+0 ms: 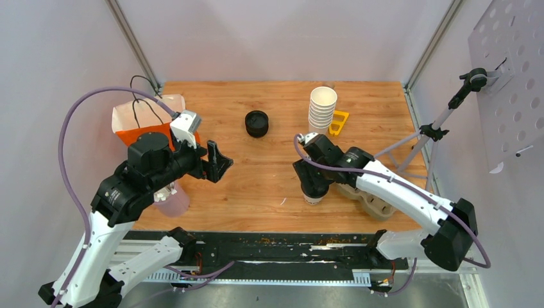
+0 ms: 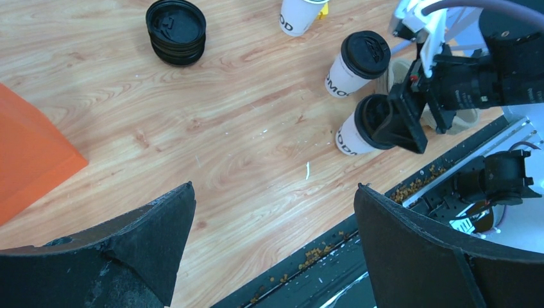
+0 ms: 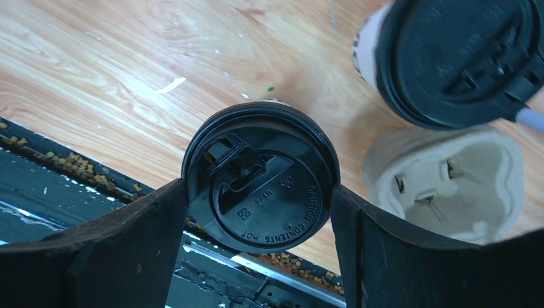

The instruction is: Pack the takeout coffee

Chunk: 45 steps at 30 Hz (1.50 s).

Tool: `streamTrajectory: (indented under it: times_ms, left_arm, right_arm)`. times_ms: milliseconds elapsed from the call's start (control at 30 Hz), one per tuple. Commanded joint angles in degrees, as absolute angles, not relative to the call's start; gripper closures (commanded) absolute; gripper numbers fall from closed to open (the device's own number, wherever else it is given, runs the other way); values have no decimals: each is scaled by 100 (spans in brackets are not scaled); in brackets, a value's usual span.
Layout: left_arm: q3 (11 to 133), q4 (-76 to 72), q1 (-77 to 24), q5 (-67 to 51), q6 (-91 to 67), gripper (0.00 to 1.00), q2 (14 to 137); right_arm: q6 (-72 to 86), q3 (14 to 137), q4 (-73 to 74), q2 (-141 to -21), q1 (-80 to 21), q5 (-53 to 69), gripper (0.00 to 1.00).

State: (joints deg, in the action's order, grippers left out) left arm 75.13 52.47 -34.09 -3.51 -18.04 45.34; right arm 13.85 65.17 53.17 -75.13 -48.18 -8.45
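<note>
1. The right tool (image 3: pixel 258 196) grips one coffee cup (image 2: pixel 349 140) at its black lid, with a finger on each side. The cup stands at about 5 o'clock on the worktop (image 1: pixel 269 173).
2. The second cup (image 3: pixel 449 58) stands just beside it, at 1 o'clock in the wrist view.
3. The left tool (image 2: pixel 276 192) is wide and holds nothing, near the orange bag (image 1: pixel 144 125) at 10 o'clock.
4. My advice is to lift straight up and keep the cup upright, because a grip so high may loosen the lid. The cup should pass clear of the second cup.
</note>
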Motion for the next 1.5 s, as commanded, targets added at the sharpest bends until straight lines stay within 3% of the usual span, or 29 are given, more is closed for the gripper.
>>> streamTrajectory:
  times_ms: [0,467,1000,1467]
  left_arm:
    - [7474,5073,-3399,-340,-1734,0,4583]
    - [7413,5036,-3401,-319,-1749,0,4679]
    - [7307,4965,-3401,-295,-1841,0,4707]
    - [7260,4937,-3395,-265,-1831,0,4737]
  right_arm:
    - [1411,6228,5291,-7101,-4440,-772,27]
    - [1267,5391,4761,-6912,-3906,-605,27]
    - [1382,5250,4793,-6871,-3888,-624,28]
    - [1326,6396,5186,-6710,-3885,-509,2]
